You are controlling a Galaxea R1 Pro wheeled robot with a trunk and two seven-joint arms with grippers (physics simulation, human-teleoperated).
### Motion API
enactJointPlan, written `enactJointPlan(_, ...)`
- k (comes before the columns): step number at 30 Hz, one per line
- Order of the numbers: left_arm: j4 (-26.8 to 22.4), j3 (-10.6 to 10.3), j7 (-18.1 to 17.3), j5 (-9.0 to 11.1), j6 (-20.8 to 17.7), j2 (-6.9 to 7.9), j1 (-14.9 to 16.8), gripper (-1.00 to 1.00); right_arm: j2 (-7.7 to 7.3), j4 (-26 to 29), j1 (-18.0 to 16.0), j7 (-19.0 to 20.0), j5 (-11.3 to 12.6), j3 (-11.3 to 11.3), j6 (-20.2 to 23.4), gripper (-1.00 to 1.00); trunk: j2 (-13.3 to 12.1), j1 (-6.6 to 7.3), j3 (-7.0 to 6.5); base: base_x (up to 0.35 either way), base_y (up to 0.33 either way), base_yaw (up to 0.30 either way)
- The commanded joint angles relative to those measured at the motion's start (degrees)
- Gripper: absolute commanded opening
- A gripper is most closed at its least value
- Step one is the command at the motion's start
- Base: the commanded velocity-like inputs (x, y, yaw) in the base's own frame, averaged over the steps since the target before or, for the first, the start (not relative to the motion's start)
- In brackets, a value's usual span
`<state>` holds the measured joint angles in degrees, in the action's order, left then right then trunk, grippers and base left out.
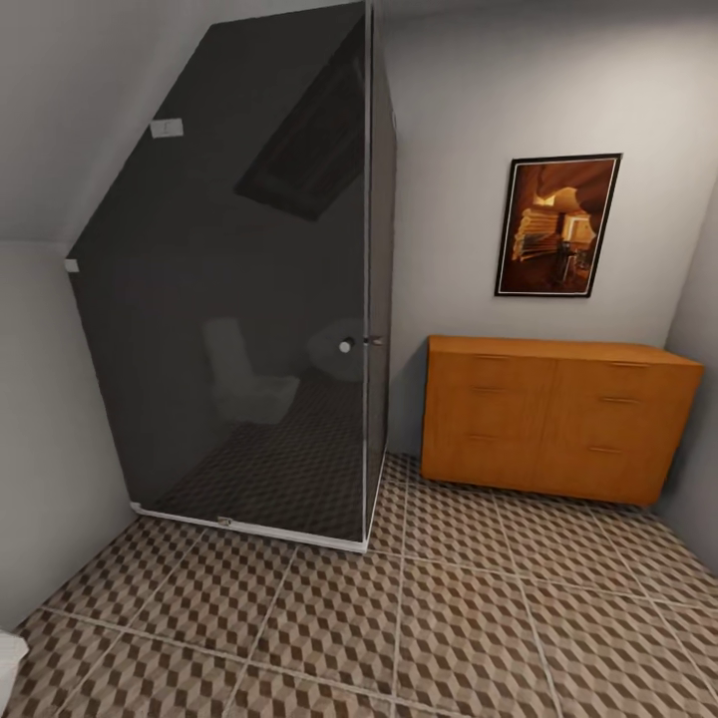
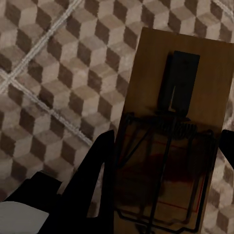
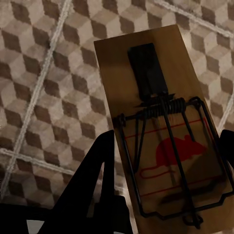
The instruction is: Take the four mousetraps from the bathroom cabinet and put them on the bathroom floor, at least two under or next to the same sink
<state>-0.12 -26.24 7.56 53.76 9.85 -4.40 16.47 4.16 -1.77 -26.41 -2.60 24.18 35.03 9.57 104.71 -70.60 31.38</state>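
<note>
In the left wrist view, my left gripper (image 2: pixel 165 146) is shut on a tan wooden mousetrap (image 2: pixel 151 73) with dark spring wire, held above the cube-patterned bathroom floor (image 2: pixel 58 73). My right gripper (image 3: pixel 166 144) is shut on a second mousetrap (image 3: pixel 178 68) with a red mouse mark, also above the floor (image 3: pixel 48 97). Each trap sits between two dark fingers. The orange-brown cabinet (image 1: pixel 558 419) stands against the far wall at the right, its drawers closed. The bathroom sink is out of view.
A dark glass shower enclosure (image 1: pixel 259 299) fills the left half of the room, its base rail on the floor (image 1: pixel 449 618). A framed picture (image 1: pixel 556 224) hangs above the cabinet. A white edge (image 1: pixel 8 658) shows at the lower left. Open tiles lie between shower and cabinet.
</note>
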Motion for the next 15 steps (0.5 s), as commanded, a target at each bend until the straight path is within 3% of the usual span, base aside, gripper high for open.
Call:
enactJointPlan(1,-0.04,-0.48,0.53,0.14,0.08,-0.01,-0.26,-1.00,-0.02,-0.07,-0.05,-0.06,0.61,0.49,0.10,-1.00,0.03,0.01,0.06,0.000,0.000,0.250)
enactJointPlan(5,-0.05,-0.41,0.48,0.20,0.40,0.08,-2.48,-1.00,-0.04,-0.07,-0.05,-0.61,0.61,0.48,0.14,-1.00,0.03,0.01,0.06,0.000,0.000,0.268)
enactJointPlan(15,-0.06,-0.31,0.52,0.21,0.68,0.09,-3.34,-1.00,-0.03,-0.07,-0.05,-0.93,0.61,0.50,-0.19,-1.00,0.03,0.01,0.06,0.000,0.000,0.263)
